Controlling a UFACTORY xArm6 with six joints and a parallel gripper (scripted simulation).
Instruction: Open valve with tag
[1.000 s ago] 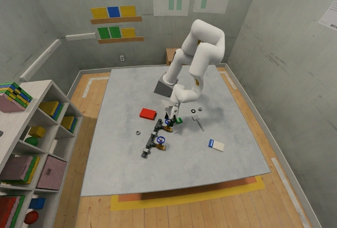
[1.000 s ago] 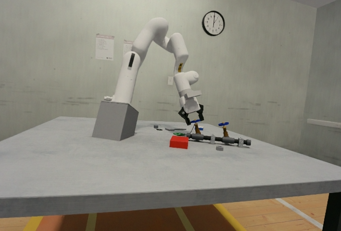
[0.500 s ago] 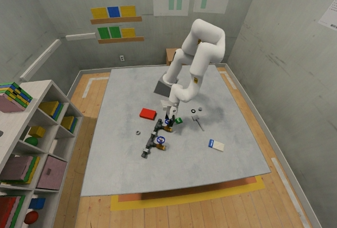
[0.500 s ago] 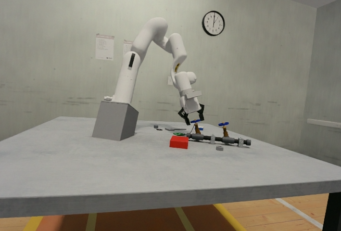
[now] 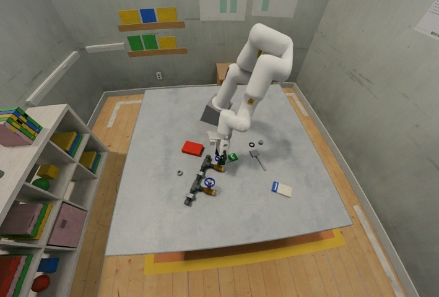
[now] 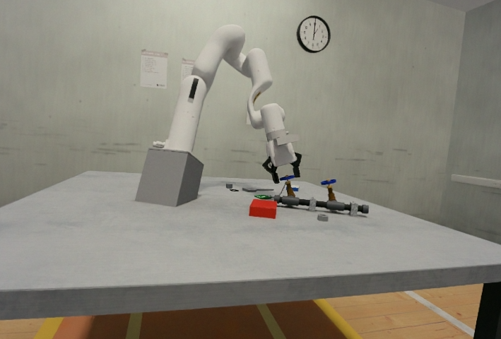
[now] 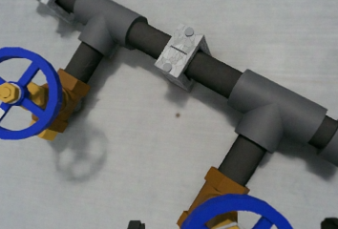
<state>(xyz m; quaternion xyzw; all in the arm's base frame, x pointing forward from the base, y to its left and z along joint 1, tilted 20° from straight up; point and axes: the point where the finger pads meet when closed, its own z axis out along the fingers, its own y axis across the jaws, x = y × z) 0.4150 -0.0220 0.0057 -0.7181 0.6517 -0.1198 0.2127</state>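
Note:
A dark grey pipe (image 5: 199, 178) lies on the table with two brass valves branching off it, each with a blue handwheel. The nearer-to-base handwheel (image 6: 287, 177) has a green tag (image 5: 232, 157) lying beside it, with a thin chain leading to it. My gripper (image 6: 285, 174) is open and points down, with its fingers on either side of that handwheel. In the wrist view the wheel (image 7: 236, 215) sits at the bottom edge between my fingertips. The other handwheel (image 7: 19, 93) shows at the left, also in the top view (image 5: 209, 181).
A red block (image 5: 192, 148) lies left of the pipe's far end. A small grey nut (image 5: 181, 174) lies left of the pipe. A black ring (image 5: 251, 144), a grey stub (image 5: 260, 142), a grey scraper (image 5: 257, 159) and a white-and-blue card (image 5: 282, 189) lie to the right.

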